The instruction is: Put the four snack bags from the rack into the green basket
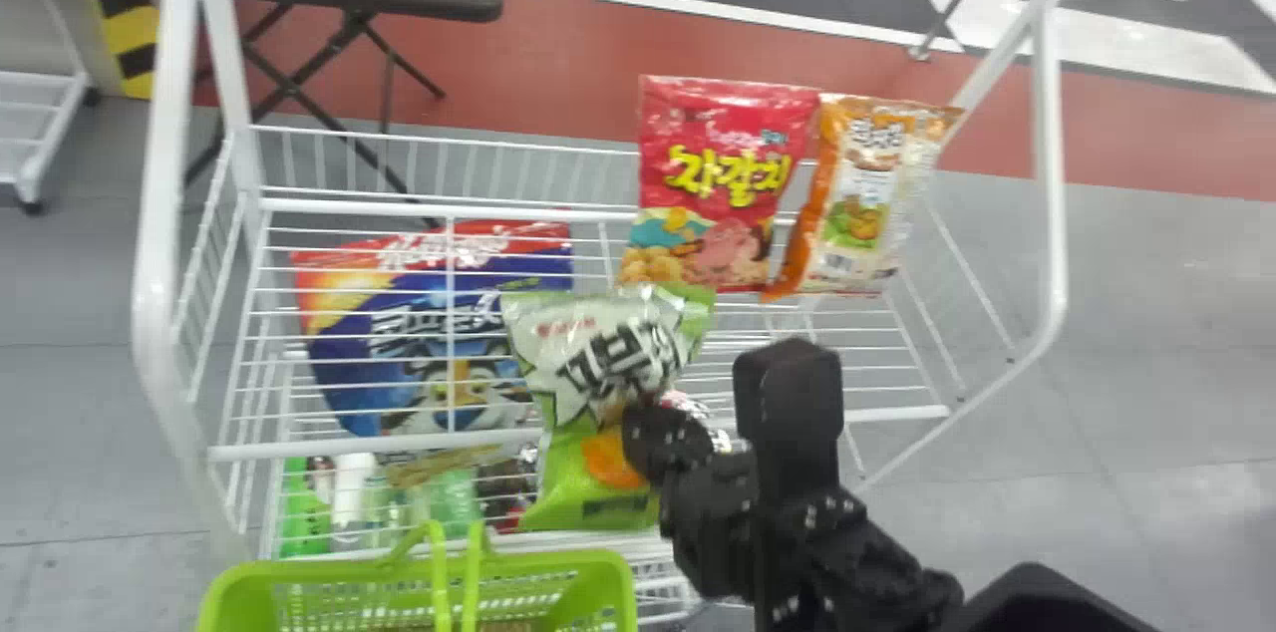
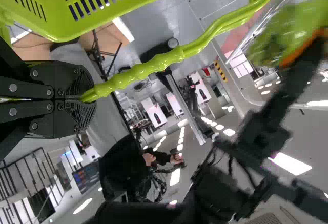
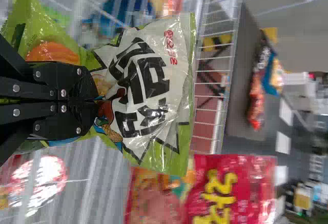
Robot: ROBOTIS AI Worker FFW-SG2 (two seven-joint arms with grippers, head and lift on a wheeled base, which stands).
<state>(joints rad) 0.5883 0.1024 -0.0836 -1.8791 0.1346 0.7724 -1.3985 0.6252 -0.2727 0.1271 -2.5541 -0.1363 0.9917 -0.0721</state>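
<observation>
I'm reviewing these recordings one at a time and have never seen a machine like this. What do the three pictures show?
It's a two-armed robot. One picture looks forward and down from its head; the other two come from cameras on its wrists and are turned sideways.

The left claw grips the handle of the green basket. The right claw pinches a green-and-white snack bag, held up at the white wire rack, not yet in the basket.

At the rack are a red bag, an orange bag beside it, and a blue bag seen through the wires.
</observation>
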